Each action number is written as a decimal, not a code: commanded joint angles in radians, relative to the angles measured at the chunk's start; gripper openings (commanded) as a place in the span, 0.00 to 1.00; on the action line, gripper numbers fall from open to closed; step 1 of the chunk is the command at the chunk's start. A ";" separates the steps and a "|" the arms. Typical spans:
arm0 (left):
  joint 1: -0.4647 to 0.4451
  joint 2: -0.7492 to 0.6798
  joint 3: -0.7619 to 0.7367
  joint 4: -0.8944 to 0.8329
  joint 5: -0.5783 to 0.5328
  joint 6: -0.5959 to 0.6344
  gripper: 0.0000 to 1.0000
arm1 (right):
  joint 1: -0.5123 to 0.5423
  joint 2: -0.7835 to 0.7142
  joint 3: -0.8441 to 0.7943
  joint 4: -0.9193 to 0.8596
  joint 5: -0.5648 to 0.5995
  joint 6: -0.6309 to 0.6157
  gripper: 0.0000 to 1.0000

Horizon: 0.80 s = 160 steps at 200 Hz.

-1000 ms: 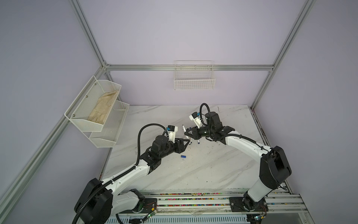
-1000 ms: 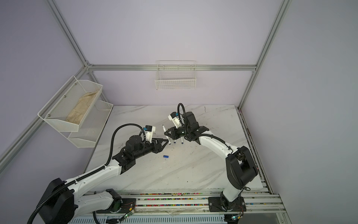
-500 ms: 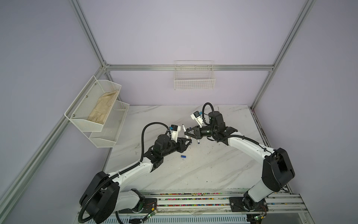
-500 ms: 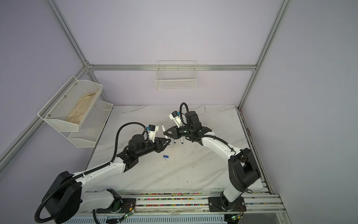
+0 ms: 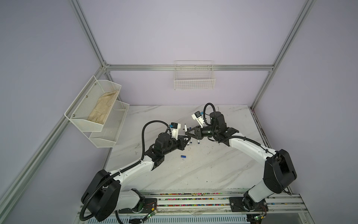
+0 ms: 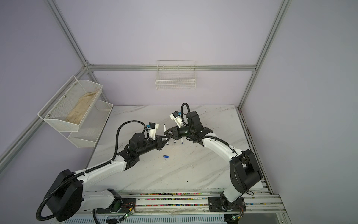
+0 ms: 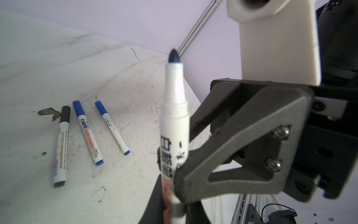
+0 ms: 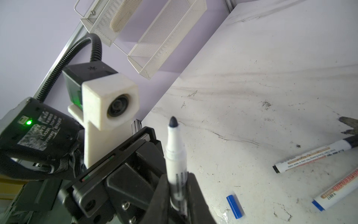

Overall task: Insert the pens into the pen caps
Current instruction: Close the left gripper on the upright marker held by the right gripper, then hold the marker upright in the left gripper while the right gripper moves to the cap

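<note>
When scanned from the left, starts with a white two-tier mesh shelf (image 5: 112, 133) on the side wall, a tan cloth (image 5: 102, 107) lying in its upper tier. Finds next the left claw (image 5: 188, 138) over the middle of the marble desk (image 5: 213, 170), clamped on the lower barrel of the uncapped pen (image 7: 175, 120). Holds that pen upright above the desk, dark tip on top, white barrel with printed lettering turned toward the left wrist camera. Shows a loose blue cap (image 5: 183, 156) lying flat on the desk toward the front, near the left claw yet well clear of the pen's tip. Meets the right claw (image 5: 186, 133) tip to tip with the left one, fingers (image 7: 251, 108) set close on either side of the same barrel; cannot tell whether pressing on it or slightly parted. Has, on the desk beneath the right claw, a black-capped pen (image 7: 62, 145), a blue-capped pen (image 7: 88, 133) and a second blue-capped pen (image 7: 112, 128), all lying flat, side by side, close together and not touching.
</note>
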 commanded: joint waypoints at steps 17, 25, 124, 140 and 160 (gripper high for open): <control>0.011 -0.116 0.019 -0.238 -0.520 -0.081 0.00 | 0.042 0.012 0.002 -0.168 0.250 -0.106 0.48; 0.013 -0.137 0.006 -0.299 -0.620 -0.124 0.00 | 0.075 0.036 0.015 -0.204 0.312 -0.132 0.48; 0.036 -0.255 -0.041 -0.475 -0.770 -0.186 0.00 | 0.366 0.453 0.338 -0.479 0.853 -0.278 0.48; 0.036 -0.252 -0.040 -0.480 -0.764 -0.183 0.00 | 0.371 0.493 0.366 -0.506 0.894 -0.296 0.48; 0.036 -0.251 -0.041 -0.483 -0.757 -0.183 0.00 | 0.382 0.517 0.372 -0.520 0.923 -0.310 0.47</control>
